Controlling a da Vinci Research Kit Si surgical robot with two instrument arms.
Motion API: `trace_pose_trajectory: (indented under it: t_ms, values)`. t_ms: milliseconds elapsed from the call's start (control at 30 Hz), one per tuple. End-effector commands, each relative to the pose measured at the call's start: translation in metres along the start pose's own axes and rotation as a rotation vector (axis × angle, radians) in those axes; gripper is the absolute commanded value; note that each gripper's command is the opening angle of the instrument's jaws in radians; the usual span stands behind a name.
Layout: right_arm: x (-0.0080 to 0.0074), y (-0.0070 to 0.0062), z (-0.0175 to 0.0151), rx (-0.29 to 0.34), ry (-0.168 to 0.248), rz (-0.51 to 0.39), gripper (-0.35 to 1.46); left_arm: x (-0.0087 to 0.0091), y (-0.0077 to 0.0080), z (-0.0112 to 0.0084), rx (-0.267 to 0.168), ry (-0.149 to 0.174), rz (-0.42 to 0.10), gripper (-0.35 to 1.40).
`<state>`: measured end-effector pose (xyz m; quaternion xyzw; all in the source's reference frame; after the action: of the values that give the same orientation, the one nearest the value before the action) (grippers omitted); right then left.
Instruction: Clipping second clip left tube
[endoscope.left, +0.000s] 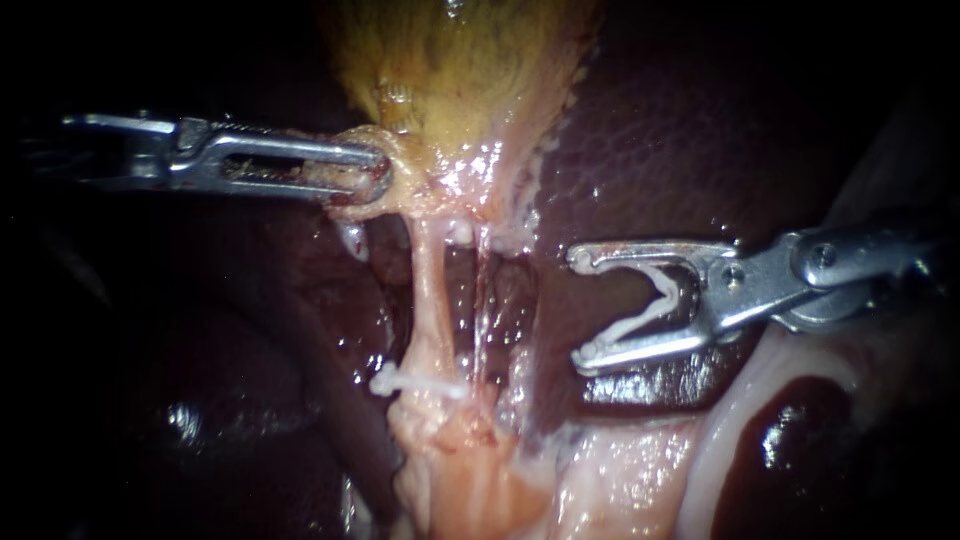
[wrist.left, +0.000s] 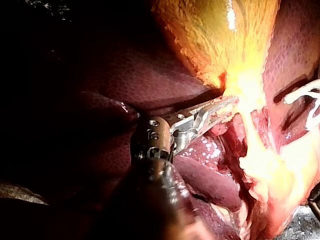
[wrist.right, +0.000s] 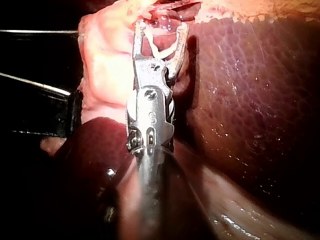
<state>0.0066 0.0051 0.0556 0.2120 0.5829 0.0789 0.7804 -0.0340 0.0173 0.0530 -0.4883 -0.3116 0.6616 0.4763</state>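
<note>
Two instruments, two tubes, two clips. The left instrument (endoscope.left: 380, 172) has its claw clenched on the narrow near end of the gallbladder (endoscope.left: 460, 60). The right instrument (endoscope.left: 582, 308) has its claw spread over the liver (endoscope.left: 650, 130), grasping the loaded clip (endoscope.left: 650, 312), which is open. The left tube (endoscope.left: 430, 300) carries the seated clip (endoscope.left: 415, 383) and lies left of that claw, apart from it. The right tube (endoscope.left: 482, 300) lies between them.

The left tube (endoscope.left: 430, 300) is a pale pink strand, taut and near upright below the gallbladder (endoscope.left: 460, 80); a closed white clip (endoscope.left: 418, 383) lies crosswise on its lower end; an open V-shaped clip (endoscope.left: 648, 310) sits between the right instrument's (endoscope.left: 578, 308) spread jaws, apart from the tube.
</note>
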Motion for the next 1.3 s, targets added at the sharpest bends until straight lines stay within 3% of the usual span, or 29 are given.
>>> trace_pose_trajectory:
  t_ms: [33,133,333,500,667,867,1133,1300]
  values:
    - [0.0,0.0,0.0001,0.002,0.0,0.001,0.5,0.0003,0.0004,-0.0007,-0.004,-0.002,-0.002,-0.35]
    - [0.0,-0.0002,0.0004,0.01,0.001,0.001,0.5,0.0013,0.0013,-0.0031,-0.005,-0.004,-0.009,-0.35]
    - [0.0008,-0.0015,0.0029,0.043,0.005,0.013,0.5,0.0023,0.0031,-0.0075,-0.002,0.023,-0.021,-0.35]
    - [0.002,-0.0027,0.0064,0.068,0.007,0.047,0.5,0.0023,0.0042,-0.0077,0.003,0.029,-0.024,-0.35]
    - [0.0021,-0.0031,0.0097,0.084,0.003,0.092,0.5,0.0022,0.0047,-0.0076,0.009,0.033,-0.025,-0.35]
    - [0.0014,-0.0024,0.0127,0.079,-0.001,0.11,0.5,0.0022,0.0049,-0.0076,0.01,0.033,-0.025,-0.35]
    - [-0.0003,0.0004,0.0134,0.066,-0.002,0.13,0.5,0.0022,0.0049,-0.0076,0.007,0.032,-0.025,-0.35]
    - [-0.0004,0.0015,0.0146,0.062,-0.002,0.132,0.5,0.0022,0.0049,-0.0075,0.005,0.031,-0.025,-0.35]
